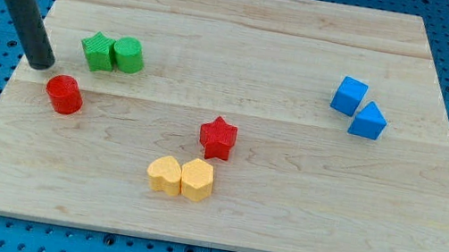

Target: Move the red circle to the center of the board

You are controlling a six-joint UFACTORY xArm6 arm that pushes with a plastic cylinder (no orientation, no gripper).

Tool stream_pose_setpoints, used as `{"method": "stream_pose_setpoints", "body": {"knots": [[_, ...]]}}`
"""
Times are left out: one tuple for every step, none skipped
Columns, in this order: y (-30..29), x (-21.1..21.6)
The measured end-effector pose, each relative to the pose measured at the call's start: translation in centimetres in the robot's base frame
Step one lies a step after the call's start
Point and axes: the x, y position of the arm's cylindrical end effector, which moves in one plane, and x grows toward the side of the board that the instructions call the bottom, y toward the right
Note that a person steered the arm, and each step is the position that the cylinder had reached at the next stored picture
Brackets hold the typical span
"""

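The red circle (64,93) lies on the wooden board (284,208) at the view's left, below the middle height. My tip (41,64) stands just up and to the left of it, a small gap apart. The rod slants up to the view's top left corner. A red star (219,137) lies near the board's middle, slightly below it.
A green star (97,52) and a green round block (128,55) touch each other above the red circle. Two yellow blocks (181,176) sit side by side below the red star. A blue cube (349,95) and a blue wedge (369,121) lie at the right.
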Motion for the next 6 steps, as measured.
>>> {"method": "stream_pose_setpoints", "body": {"knots": [[-4.0,2.9],[-3.1,4.6],[4.9,4.7],[11.4,4.2],[19.1,1.2],[23.8,1.9]]}}
